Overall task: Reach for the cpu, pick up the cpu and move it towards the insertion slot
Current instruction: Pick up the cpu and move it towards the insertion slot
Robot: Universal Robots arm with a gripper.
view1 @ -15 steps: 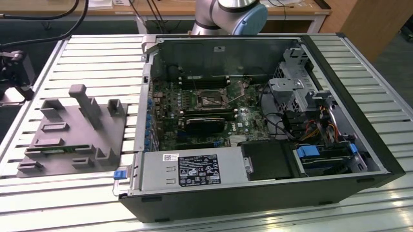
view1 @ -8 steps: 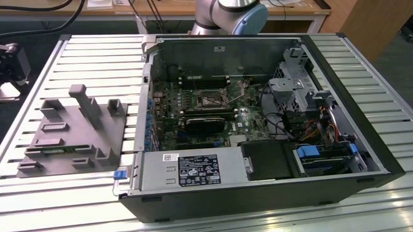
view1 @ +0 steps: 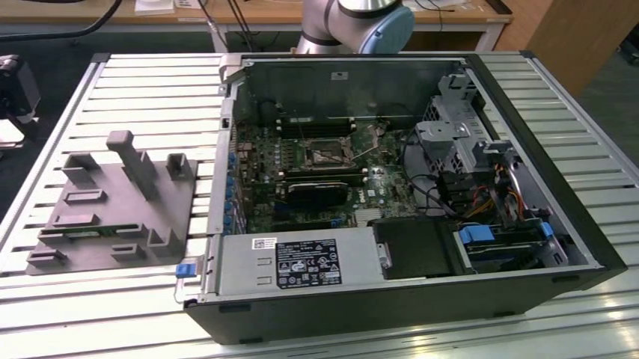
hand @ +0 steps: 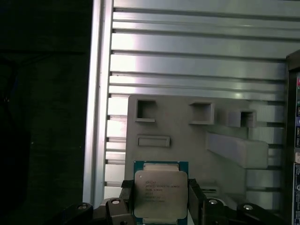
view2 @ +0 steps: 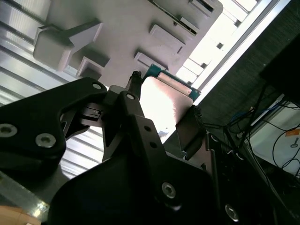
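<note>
The cpu [hand: 161, 193], a flat square chip with a shiny silver top and a green edge, sits between the two black fingers [hand: 195, 202] of my gripper [hand: 161, 199], which is shut on it. In the second wrist view the cpu [view2: 165, 101] glares bright between the same fingers [view2: 190, 126] of the gripper [view2: 165, 96]. It hangs above the grey plastic fixture [hand: 187, 136], clear of its pockets. The insertion slot [view1: 327, 155], a dark square socket with a thin metal lever, lies on the green board inside the open computer case [view1: 559, 217].
The grey fixture [view1: 110, 202] with raised blocks stands on the slatted metal table [view1: 150, 82] at the exterior view's left. Beside it is the case, with cables, drive bays and a power supply [view1: 295, 262]. The arm's base [view1: 355, 22] is behind the case.
</note>
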